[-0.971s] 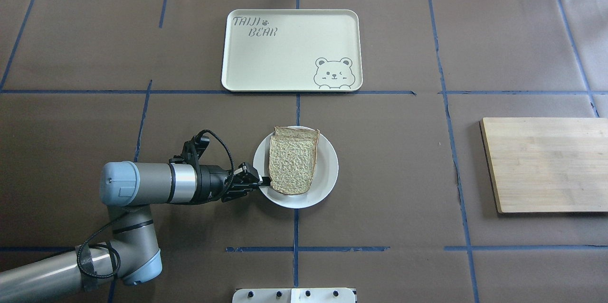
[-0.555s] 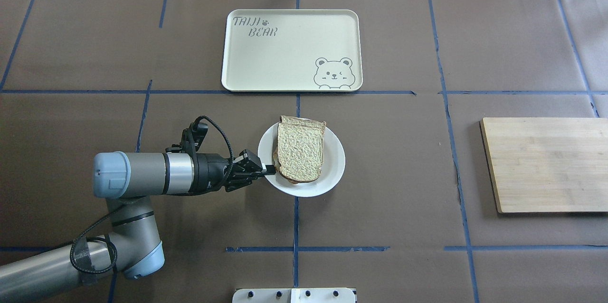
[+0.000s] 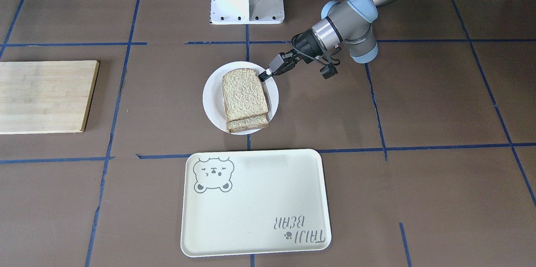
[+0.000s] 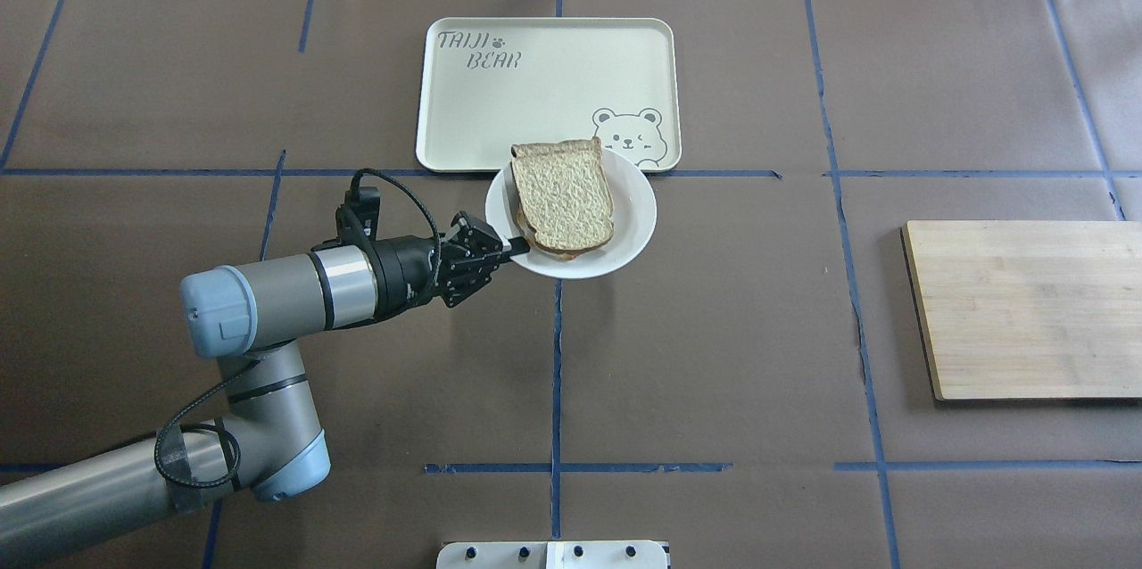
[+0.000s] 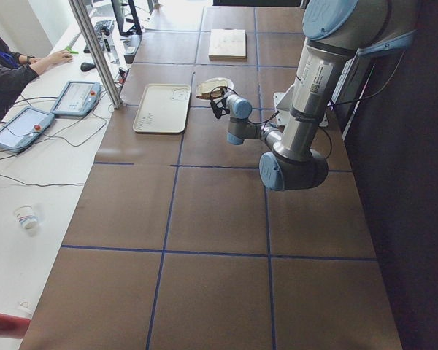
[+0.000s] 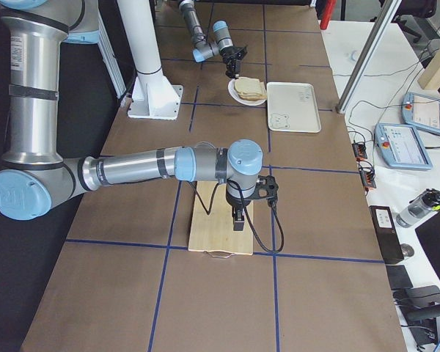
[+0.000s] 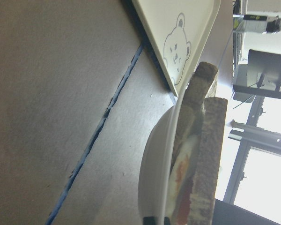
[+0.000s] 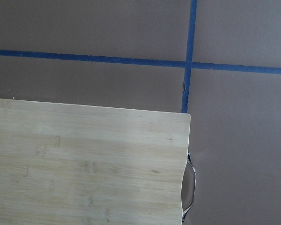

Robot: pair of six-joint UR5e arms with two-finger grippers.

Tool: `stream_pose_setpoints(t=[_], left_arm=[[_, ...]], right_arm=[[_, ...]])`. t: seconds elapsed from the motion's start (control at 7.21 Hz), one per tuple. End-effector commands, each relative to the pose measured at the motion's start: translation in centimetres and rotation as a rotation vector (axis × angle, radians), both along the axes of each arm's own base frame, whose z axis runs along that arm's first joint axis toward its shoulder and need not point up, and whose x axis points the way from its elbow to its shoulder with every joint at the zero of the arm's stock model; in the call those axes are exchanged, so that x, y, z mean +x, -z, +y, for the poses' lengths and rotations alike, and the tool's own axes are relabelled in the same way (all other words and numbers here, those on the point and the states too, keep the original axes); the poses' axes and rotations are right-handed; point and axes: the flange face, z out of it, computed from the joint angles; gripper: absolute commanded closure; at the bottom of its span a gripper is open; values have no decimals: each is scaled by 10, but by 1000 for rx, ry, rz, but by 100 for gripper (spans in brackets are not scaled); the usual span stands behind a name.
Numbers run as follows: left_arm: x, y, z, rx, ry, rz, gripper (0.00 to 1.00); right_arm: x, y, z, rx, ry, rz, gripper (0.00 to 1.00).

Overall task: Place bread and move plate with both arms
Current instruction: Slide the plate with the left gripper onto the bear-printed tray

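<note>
Step in hand, as judged: plate transport, with the left gripper (image 4: 512, 245) clenched on the robot-side rim of the plate (image 4: 635, 221), which looks lifted off the table and hangs at the near edge of the tray (image 4: 500, 105). The plate holds the bread (image 4: 562, 193) lying flat on a lower slice, with pale and red filling between them; the tray shows only its printed bear. Next move calls for keeping the plate level over the tray lip and setting it down before letting go; the right gripper (image 6: 238, 220) hangs over the cutting board (image 6: 209, 235), well apart, and whether it is clenched or released cannot be told
</note>
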Motion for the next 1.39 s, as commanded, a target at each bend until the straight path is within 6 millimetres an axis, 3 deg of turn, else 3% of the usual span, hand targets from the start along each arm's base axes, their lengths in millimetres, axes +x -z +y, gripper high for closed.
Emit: stream_pose_setpoints(t=[0.0, 0.28, 0.55, 0.83, 0.97, 1.11, 1.25], left_arm=[[-3, -8, -70, -83, 114, -30, 99], [32, 7, -142, -163, 166, -66, 99], [53, -5, -158, -202, 179, -112, 99], [62, -7, -165, -219, 192, -141, 98], [63, -11, -171, -235, 201, -188, 93], [55, -15, -180, -223, 215, -217, 68], [48, -17, -186, -161, 216, -261, 23]], right_arm=[[1, -2, 2, 1, 0, 0, 0], [1, 0, 2, 2, -4, 0, 0], [1, -1, 2, 0, -4, 0, 0], [2, 0, 2, 2, -6, 0, 0], [2, 0, 2, 2, -6, 0, 0], [5, 6, 3, 12, -14, 0, 0], [6, 7, 3, 15, -18, -2, 0]])
